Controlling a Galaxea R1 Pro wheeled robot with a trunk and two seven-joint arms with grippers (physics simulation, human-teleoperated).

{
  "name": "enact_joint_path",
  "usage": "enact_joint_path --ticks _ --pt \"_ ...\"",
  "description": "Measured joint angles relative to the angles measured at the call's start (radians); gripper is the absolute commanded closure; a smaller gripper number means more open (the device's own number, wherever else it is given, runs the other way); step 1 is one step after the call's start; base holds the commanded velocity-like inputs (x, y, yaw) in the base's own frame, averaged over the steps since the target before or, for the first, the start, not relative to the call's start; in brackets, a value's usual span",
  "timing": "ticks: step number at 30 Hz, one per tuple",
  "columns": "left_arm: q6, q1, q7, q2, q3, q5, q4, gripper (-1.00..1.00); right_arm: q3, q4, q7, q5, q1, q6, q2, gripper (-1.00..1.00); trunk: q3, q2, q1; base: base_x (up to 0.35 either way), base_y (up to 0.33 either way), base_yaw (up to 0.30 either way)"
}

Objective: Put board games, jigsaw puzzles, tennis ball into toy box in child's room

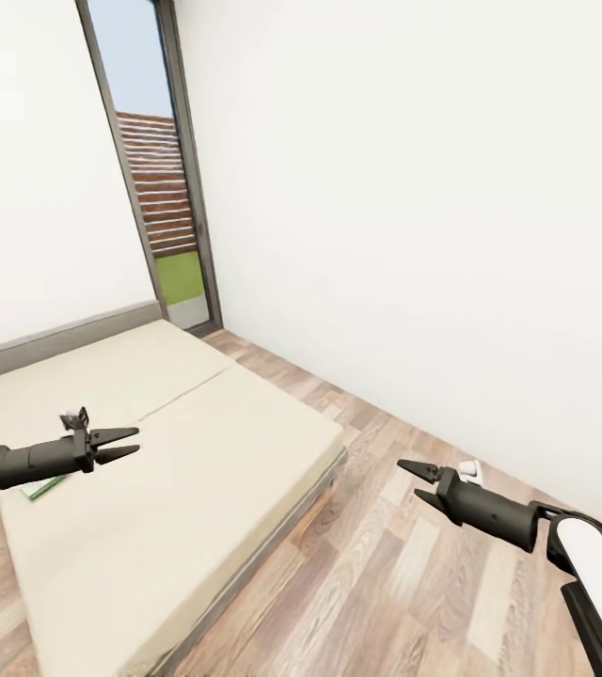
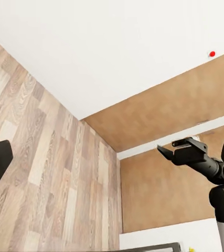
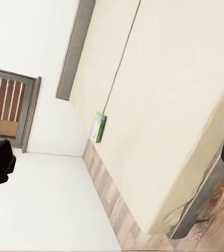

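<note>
Both the left gripper point(image 1: 124, 444) and the right gripper point(image 1: 412, 480) are held empty with fingers apart above the bed point(image 1: 198, 470) and the wood floor point(image 1: 404, 583), while one green-edged board game point(image 3: 97, 126) is seen lying flat near the mattress edge.

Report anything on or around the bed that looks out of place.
One green-edged board game lies flat on the bed, close to its edge near the left tool; it shows better in the right wrist view. The mattress looks smooth otherwise. Nothing looks spilled or damaged.
</note>
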Motion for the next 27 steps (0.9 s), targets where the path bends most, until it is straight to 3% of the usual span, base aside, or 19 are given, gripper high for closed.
enact_joint_path --ticks 12,27 --pt "-0.002 0.0 0.0 -0.001 0.0 0.002 0.0 -1.0 -0.005 0.001 0.002 0.001 0.0 0.0 -0.001 -1.0 0.0 0.0 0.0 0.0 0.0 0.274" --pt "-0.003 0.024 0.0 -0.001 0.005 0.006 0.0 -1.0 -0.002 0.002 0.003 0.001 0.0 0.0 -0.001 -1.0 0.0 0.0 0.0 0.0 0.0 0.026"
